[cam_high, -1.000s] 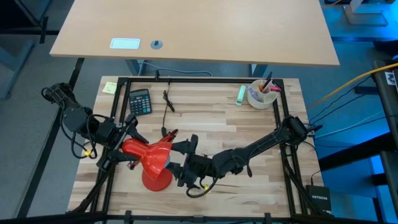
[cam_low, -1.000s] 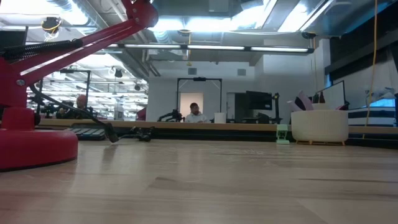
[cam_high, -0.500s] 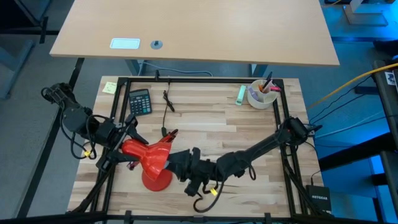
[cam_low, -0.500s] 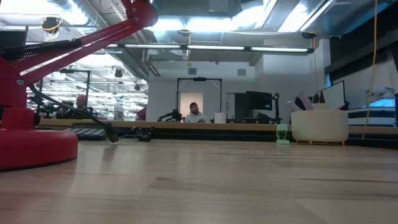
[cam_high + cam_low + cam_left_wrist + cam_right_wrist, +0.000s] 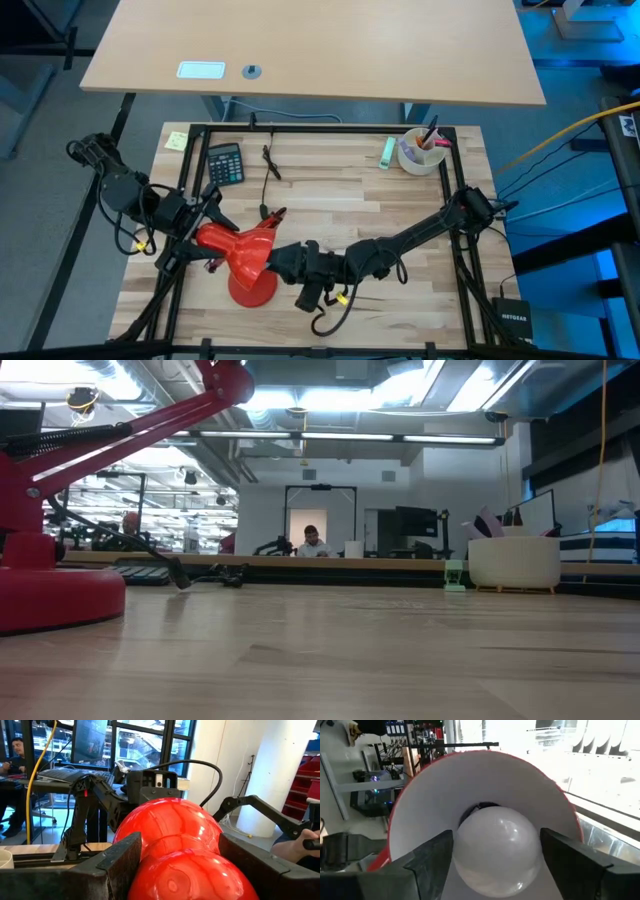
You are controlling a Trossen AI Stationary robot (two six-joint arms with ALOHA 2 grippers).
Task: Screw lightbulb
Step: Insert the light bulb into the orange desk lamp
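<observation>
Glossy round lightbulb [image 5: 497, 850] — white shade [image 5: 435, 800].

lightbulb [image 5: 497, 851]: smooth, milky white, with a soft sheen.
lamp shade [image 5: 170, 832]: glossy red outside, with bright highlights; matt white inside.
lamp base [image 5: 55, 595]: smooth red, semi-gloss.
table [image 5: 330, 200]: pale wood planks, satin finish, grain showing.
left gripper [image 5: 175, 865]: matt dark fingers, plastic-looking.
right gripper [image 5: 497, 857]: matt dark fingers.
cup [image 5: 418, 155]: plain white, beside the table's far edge.
</observation>
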